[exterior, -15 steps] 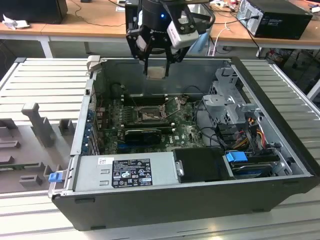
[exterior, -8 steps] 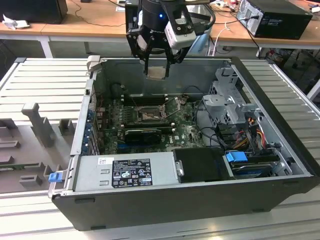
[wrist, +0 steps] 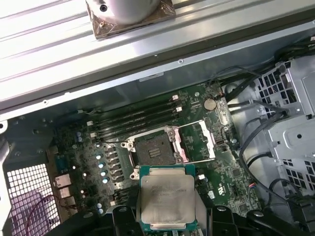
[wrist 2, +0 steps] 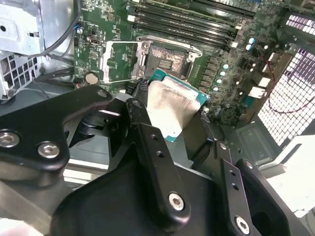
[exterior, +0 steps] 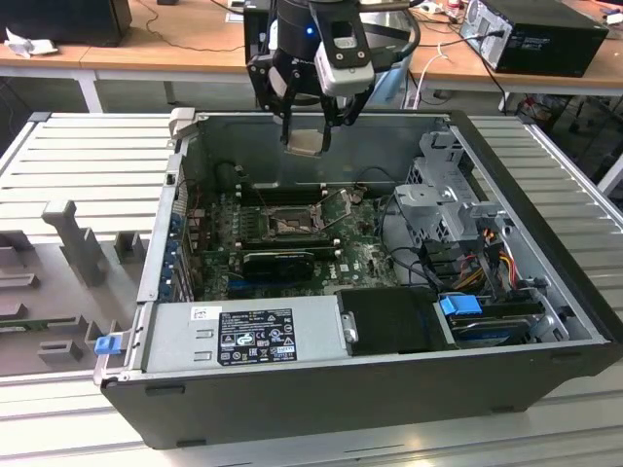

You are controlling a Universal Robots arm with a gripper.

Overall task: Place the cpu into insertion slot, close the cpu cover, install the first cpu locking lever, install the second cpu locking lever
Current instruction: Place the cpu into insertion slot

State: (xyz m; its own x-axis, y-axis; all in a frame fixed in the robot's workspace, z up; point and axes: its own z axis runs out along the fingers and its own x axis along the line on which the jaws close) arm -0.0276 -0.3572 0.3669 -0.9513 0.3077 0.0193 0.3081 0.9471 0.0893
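Silvery-beige metal on a green-edged square: the small flat cpu (exterior: 305, 145) hangs pinched in the black gripper (exterior: 308, 134). It is above the open dark computer case (exterior: 292, 399) and well clear of the green motherboard (exterior: 365, 255) on the case floor.

As far as I can judge, no step of the task is finished. The insertion slot (wrist: 150, 153), a square socket with a dark centre, lies bare. The thin metal frame of the cpu cover (wrist: 211, 145) stands swung open beside it. Seating the chip, closing the cover and both locking steps are all left.

The exterior view gives the chip's height over the case and the slatted grey table (exterior: 88, 146) around it. The wrist views give the close detail instead. The first wrist view looks down past the held chip to the empty socket just beyond its edge — the second wrist view shows the black fingers (wrist 2: 142, 132) clamping the chip's sides.
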